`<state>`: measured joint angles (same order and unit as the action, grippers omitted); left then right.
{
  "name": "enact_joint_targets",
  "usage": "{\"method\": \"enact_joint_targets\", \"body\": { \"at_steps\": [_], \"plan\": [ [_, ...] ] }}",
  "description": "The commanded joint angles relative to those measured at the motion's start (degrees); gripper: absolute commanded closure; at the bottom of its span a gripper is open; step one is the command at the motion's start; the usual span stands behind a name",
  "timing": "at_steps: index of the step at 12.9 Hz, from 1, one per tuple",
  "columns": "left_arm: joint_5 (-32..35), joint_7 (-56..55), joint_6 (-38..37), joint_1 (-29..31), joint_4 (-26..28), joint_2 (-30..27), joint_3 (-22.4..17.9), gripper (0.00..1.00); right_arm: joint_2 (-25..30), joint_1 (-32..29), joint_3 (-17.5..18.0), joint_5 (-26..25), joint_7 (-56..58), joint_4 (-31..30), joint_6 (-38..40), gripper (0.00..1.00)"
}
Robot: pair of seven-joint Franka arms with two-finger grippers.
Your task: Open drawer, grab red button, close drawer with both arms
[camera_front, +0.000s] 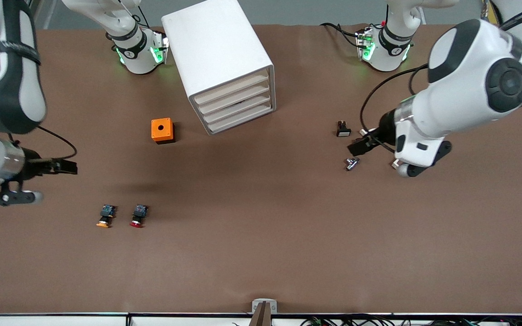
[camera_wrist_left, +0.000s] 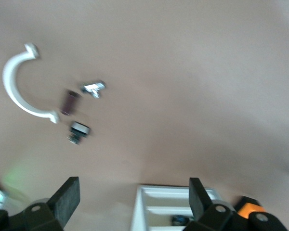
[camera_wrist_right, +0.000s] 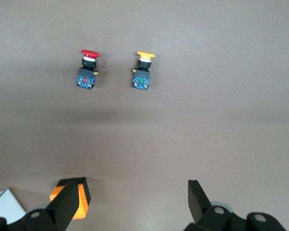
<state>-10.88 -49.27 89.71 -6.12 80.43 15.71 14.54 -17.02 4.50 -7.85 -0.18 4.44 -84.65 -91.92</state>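
- Cabinet (camera_front: 224,63) on the surface (camera_front: 265,235); every drawer (camera_front: 238,111) shut.
- Red button (camera_front: 138,216) lies nearer the camera, beside the orange-capped button (camera_front: 105,216).
- Left end effector (camera_front: 361,144), fingers apart, empty, over small parts (camera_front: 351,163).
- Right end effector (camera_front: 61,166), fingers apart, empty, hovers at its end.

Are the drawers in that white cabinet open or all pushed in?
All pushed in. The four drawer fronts sit flush with the face of the white cabinet, and none sticks out over the table.

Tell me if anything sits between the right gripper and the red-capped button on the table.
Nothing visible does. The right gripper, fingers open, hangs over bare table toward the right arm's end. The red button lies nearer the front camera, beside the orange-capped button, which sits off the direct line. The orange cube lies farther away.
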Motion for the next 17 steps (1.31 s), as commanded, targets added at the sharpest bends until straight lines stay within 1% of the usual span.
{"method": "enact_joint_targets", "body": {
  "at_steps": [1, 2, 3, 5, 6, 7, 9, 10, 11, 13, 15, 17],
  "plan": [
    [3.75, 8.01, -2.69, 3.12, 1.48, -3.05, 0.49, 0.01, 4.71, -0.9, 0.99, -0.96, 0.31, -1.05, 2.09, 0.0],
    [3.93, 12.66, -3.92, 4.26, 1.48, -3.32, 0.31, 0.01, 5.94, -0.89, 1.08, -1.05, 0.57, -0.96, 2.36, 0.0],
    [4.02, 17.14, -5.41, 4.36, 1.66, -4.19, -1.08, 0.01, 6.65, -0.89, 0.99, -1.05, 0.57, -0.79, 3.32, 0.0],
    [3.94, 28.02, -9.01, 1.74, 1.92, -6.56, -8.62, 0.01, 6.04, -0.81, 1.08, -2.27, 0.04, 3.5, 6.65, 0.0],
    [3.93, 33.48, -10.77, 1.55, 2.45, -7.7, -11.44, 0.01, 5.95, -0.72, 1.08, -2.45, 0.04, 4.74, 7.88, 0.0],
    [3.93, 36.93, -11.22, 1.64, 4.1, -9.02, -12.86, 0.01, 5.95, -0.63, 1.08, -2.45, -0.04, 4.84, 8.24, 0.0],
    [4.02, 41.25, -10.97, 1.64, 9.11, -12.71, -15.5, 0.01, 6.21, -0.81, 1.08, -2.28, 0.04, 4.93, 8.42, 0.0],
    [5.41, 43.53, -10.96, 1.64, 11.22, -14.38, -16.64, 0.01, 6.39, -0.37, 1.17, -2.28, -0.04, 4.93, 9.12, 0.0],
    [7.34, 44.86, -10.62, 1.64, 12.98, -16.05, -16.74, 0.01, 6.56, -0.28, 1.43, -1.58, -1.52, 4.93, 11.39, 0.0],
    [7.8, 46.19, -8.52, 1.99, 16.15, -19.04, -17.35, 0.01, 7.96, -0.28, 1.61, -1.23, -4.08, 4.49, 10.62, 0.0],
    [7.8, 46.81, -5.18, 2.52, 16.95, -19.14, -17.44, 0.01, 9.37, -0.28, 1.61, -1.05, -4.09, 3.44, 10.62, 0.0],
    [7.89, 46.81, -2.19, 2.6, 16.95, -19.05, -17.27, 0.01, 13.57, -0.28, 1.61, -1.14, -3.65, -0.41, 9.05, 0.0]
  ]
}}
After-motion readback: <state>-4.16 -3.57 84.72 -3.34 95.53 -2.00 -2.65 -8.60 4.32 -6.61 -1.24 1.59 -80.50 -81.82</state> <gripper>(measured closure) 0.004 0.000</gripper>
